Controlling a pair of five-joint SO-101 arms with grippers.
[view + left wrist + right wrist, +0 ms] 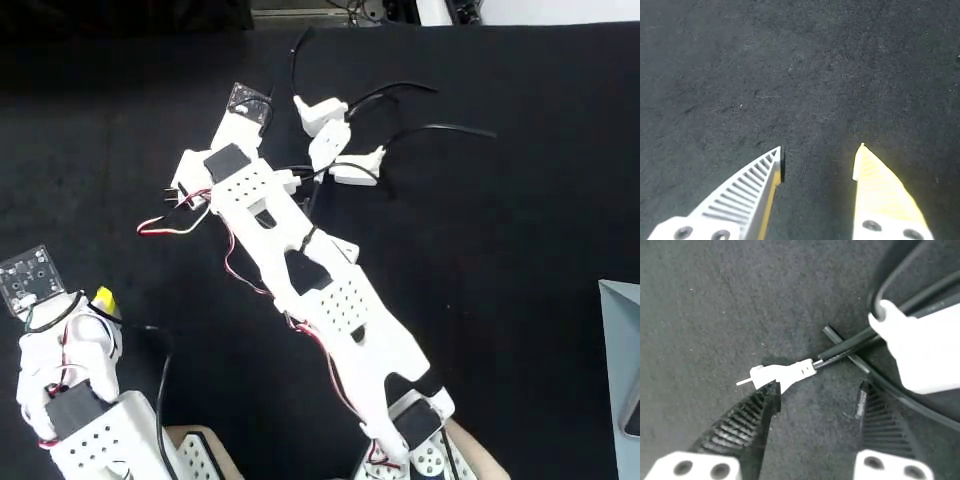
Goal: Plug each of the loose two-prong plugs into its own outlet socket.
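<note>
A small white two-prong plug (777, 374) lies on the black mat on a black cable (850, 347), its prongs pointing away from a white outlet socket (920, 355). My right gripper (818, 386) is open just above the mat, one black fingertip (771, 390) right beside the plug. In the high view the right arm (270, 220) stretches to the back left, beside three white outlet sockets (320, 112) (330, 145) (357, 168). My left gripper (819, 148) is open over bare mat. The left arm (70, 380) sits at the front left.
Black cables (440, 128) run from the sockets toward the back right. A grey object (620, 350) stands at the right edge. Black mat (520, 250) covers the table, open on the right and at the left middle.
</note>
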